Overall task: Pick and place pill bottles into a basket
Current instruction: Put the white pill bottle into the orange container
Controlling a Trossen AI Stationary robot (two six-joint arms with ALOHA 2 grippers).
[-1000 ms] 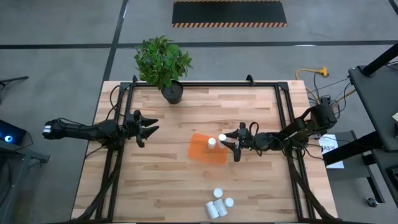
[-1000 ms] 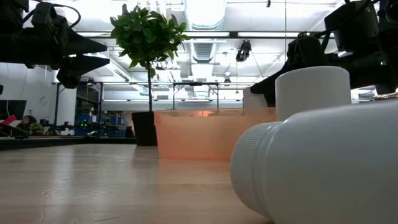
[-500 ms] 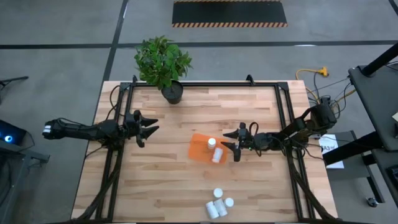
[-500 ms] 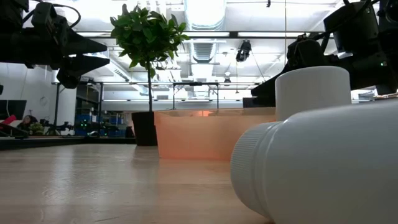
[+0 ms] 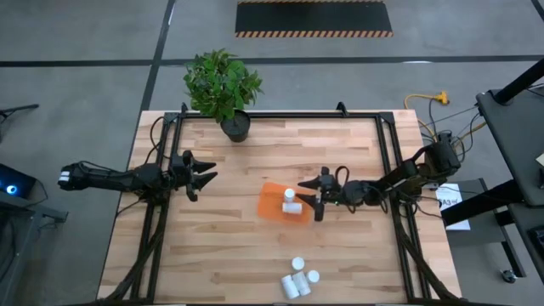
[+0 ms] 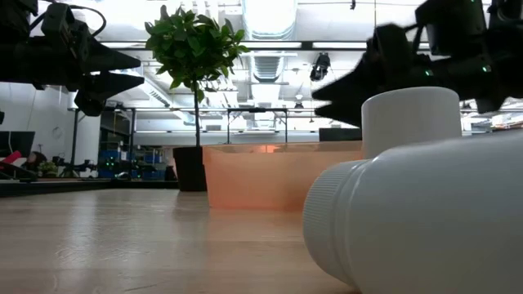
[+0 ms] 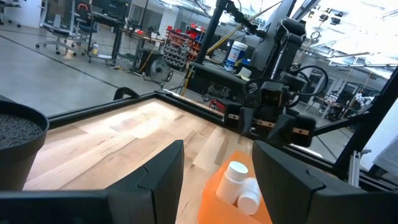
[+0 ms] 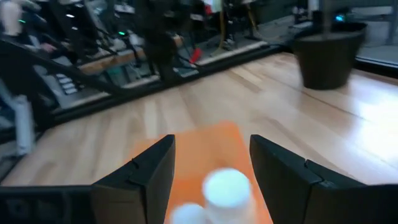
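Observation:
The orange basket [image 5: 274,204] sits at the table's middle and holds two white pill bottles, one upright [image 5: 289,195] and one lying on its side [image 5: 295,209]. My right gripper [image 5: 316,195] hovers open and empty at the basket's right side, over its rim; its wrist view looks down on the two caps [image 8: 227,186]. My left gripper [image 5: 208,174] hovers open and empty over the table's left part, pointing toward the basket [image 7: 225,202]. Several more white bottles [image 5: 299,278] are bunched at the near edge, some standing and some lying; they fill the low view's right [image 6: 425,220].
A black pot with a green plant [image 5: 234,126] stands at the far edge, left of centre. Dark metal frame rails [image 5: 161,212] run along the table's left and right sides. Bare wood lies between the basket and the near bottles.
A bottle that was at my right gripper's fingertips has dropped into the basket and now lies on its side beside the upright one. My right gripper has then shifted slightly toward the table's left edge, over the basket.

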